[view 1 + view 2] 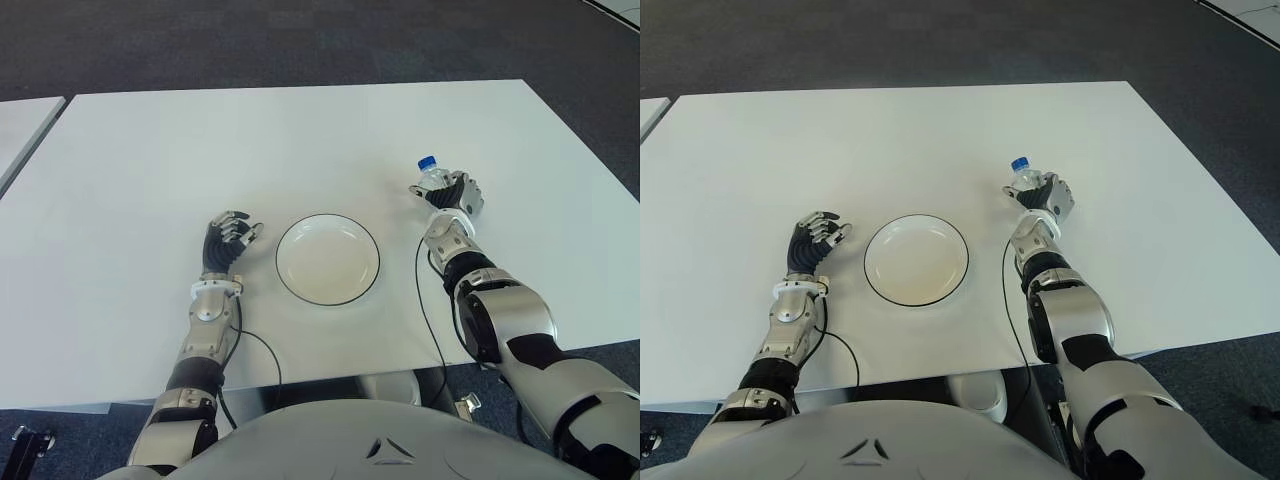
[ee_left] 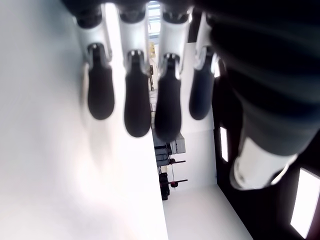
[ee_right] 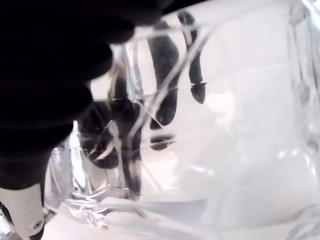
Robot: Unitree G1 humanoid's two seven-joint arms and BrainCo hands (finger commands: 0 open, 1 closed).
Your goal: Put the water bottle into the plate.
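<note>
Gripping one water bottle (image 1: 431,176): right hand (image 1: 452,195).

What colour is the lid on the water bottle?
Blue. The water bottle in the right hand has a blue cap, clearest in the left eye view.

The robot's left hand (image 1: 232,236) and right hand (image 1: 458,196) have black fingers with pale grey knuckle joints. Silver cylindrical wrists lead to glossy grey-and-black forearms. A thin black cable (image 1: 428,300) loops beside each arm, above a grey torso shell.
</note>
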